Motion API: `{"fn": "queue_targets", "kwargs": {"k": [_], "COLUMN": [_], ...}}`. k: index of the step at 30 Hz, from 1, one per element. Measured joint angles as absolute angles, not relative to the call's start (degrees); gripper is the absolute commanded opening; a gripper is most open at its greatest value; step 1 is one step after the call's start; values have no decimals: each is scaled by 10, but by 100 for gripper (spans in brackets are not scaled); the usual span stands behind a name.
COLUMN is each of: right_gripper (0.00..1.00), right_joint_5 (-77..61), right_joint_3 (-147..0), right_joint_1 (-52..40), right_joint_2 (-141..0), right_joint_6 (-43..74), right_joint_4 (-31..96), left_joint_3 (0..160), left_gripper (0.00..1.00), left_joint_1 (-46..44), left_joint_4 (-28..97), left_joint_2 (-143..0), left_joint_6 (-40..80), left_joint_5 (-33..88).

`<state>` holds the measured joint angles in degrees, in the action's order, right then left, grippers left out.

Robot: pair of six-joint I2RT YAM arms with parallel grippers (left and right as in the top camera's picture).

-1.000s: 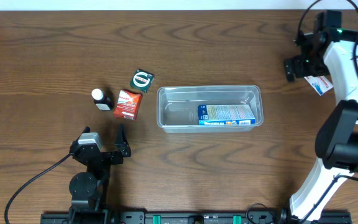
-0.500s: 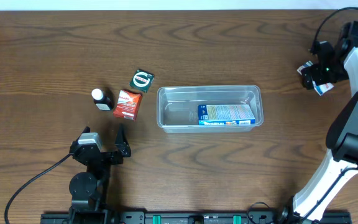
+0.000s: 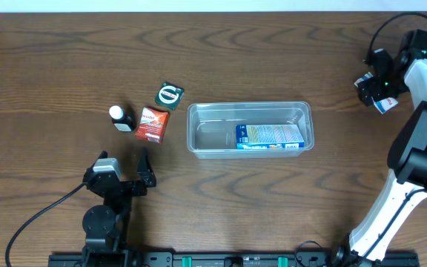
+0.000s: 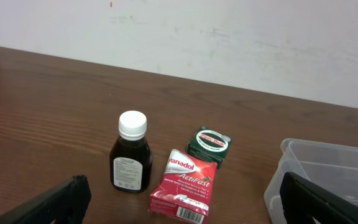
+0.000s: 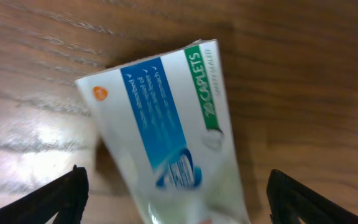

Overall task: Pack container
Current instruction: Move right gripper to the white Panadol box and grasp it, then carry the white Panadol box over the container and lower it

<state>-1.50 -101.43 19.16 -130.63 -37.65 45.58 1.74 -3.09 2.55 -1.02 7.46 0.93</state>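
- The left gripper (image 3: pixel 122 166) is raised near the front edge of the table (image 3: pixel 50 59). Its two fingers (image 4: pixel 50 203) stand wide apart and there is nothing between them.
- Beyond it stands a dark bottle (image 4: pixel 131 160) with a white cap, upright.
- Just beside the bottle, on its right, lies a red box (image 4: pixel 184 185) with the word "Panadol" on it. It lies flat.
- A small green box (image 4: pixel 209 144) lies just behind the red box, a little further right.
- The container (image 3: pixel 249 107) is in the middle of the table, right of the red box and apart from it. Its long side goes from left to right.
- A blue box (image 3: pixel 270 136) lies flat inside the container, in its right half near the front wall.
- The right gripper (image 3: pixel 376 90) is at the far right of the table, well apart from the container. Its jaws are spread wide and grasp nothing.
- Under it, a white box (image 5: pixel 166 124) with blue and green print, reading "CAPLETS", lies on the wood between the fingers.
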Motion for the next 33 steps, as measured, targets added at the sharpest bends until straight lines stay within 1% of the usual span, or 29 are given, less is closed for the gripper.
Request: {"fn": "queue_targets", "kwargs": {"k": [2, 4, 7, 11, 14, 15, 16, 17, 24, 28, 33], "right_gripper": [73, 58, 50, 47, 47, 53, 56, 55, 42, 41, 41], "right_joint_5": [-20, -18, -17, -16, -15, -15, -15, -15, -15, -13, -29], "right_joint_3": [-1015, -1015, -1015, -1015, -1015, -1015, -1015, -1015, -1015, -1015, -1015], "right_joint_1": [192, 192, 192, 192, 192, 192, 192, 192, 189, 178, 149], "right_joint_2": [-1313, -1313, -1314, -1314, -1314, -1314, -1314, -1314, -1309, -1284, -1204], "right_joint_6": [-379, -378, -378, -355, -327, -318, -308, -297, -255, -244, -242], "right_joint_4": [453, 449, 447, 447, 452, 454, 457, 462, 510, 526, 533], "left_joint_3": [17, 17, 17, 17, 17, 17, 17, 17, 17, 17, 17], "left_gripper": [98, 98, 98, 98, 98, 98, 98, 98, 98, 98, 98], "left_joint_1": [-31, -31, -31, -31, -31, -31, -31, -31, -31, -31, -31], "left_joint_4": [25, 25, 25, 25, 25, 25, 25, 25, 25, 25, 25], "left_joint_2": [-10, -10, -10, -10, -10, -10, -10, -10, -10, -10, -10], "left_joint_6": [75, 74, 75, 75, 75, 75, 75, 75, 75, 74, 74], "left_joint_5": [9, 9, 9, 9, 9, 9, 9, 9, 9, 9, 9]}}
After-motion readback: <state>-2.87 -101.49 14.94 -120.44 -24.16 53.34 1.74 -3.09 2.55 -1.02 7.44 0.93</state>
